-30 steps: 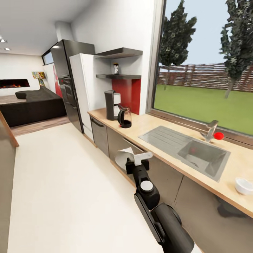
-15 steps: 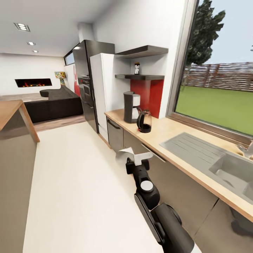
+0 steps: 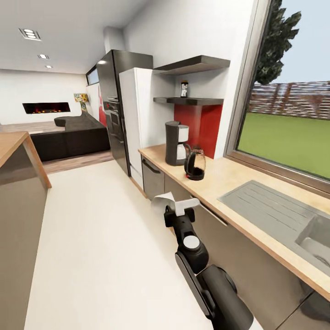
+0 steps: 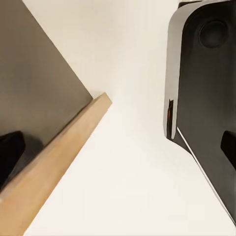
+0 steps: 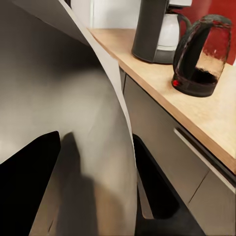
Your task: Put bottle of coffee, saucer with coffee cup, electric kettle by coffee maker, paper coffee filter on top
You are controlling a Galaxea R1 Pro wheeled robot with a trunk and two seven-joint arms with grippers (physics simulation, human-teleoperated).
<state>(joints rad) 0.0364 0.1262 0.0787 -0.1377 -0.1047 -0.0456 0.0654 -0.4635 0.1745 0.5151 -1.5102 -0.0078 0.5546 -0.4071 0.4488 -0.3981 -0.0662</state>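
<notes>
Head view: right gripper [image 3: 178,211] held out over the pale floor [image 3: 91,238], its glossy black fingers pinching the paper coffee filter [image 3: 165,204], a thin white curled sheet. Kitchen countertop [image 3: 238,183] runs along the window wall, light wood grain over flat grey cabinet fronts [image 3: 229,247]. Coffee maker [image 3: 175,143], tall, dark grey, rounded, with a white front, stands near the far end; electric kettle [image 3: 195,164], clear glass dome on a black base, sits just beside it. Bottle of coffee [image 3: 184,89], small, stands on the kitchen shelf [image 3: 188,100], a thin black board above a red backsplash [image 3: 199,126]. Brushed metal sink [image 3: 293,220] lies nearer.

Left wrist view: wooden table edge [image 4: 59,152] crosses above the floor; a smooth black robot housing [image 4: 206,98] to one side. Whether the left fingers are spread or closed, I cannot tell.

Right wrist view: filter [image 5: 73,123] fills the foreground as a matte curved sheet clamped between dark fingers [image 5: 24,191]. Beyond it, the coffee maker [image 5: 157,29] and kettle [image 5: 201,56] stand on the wood countertop [image 5: 196,108].
</notes>
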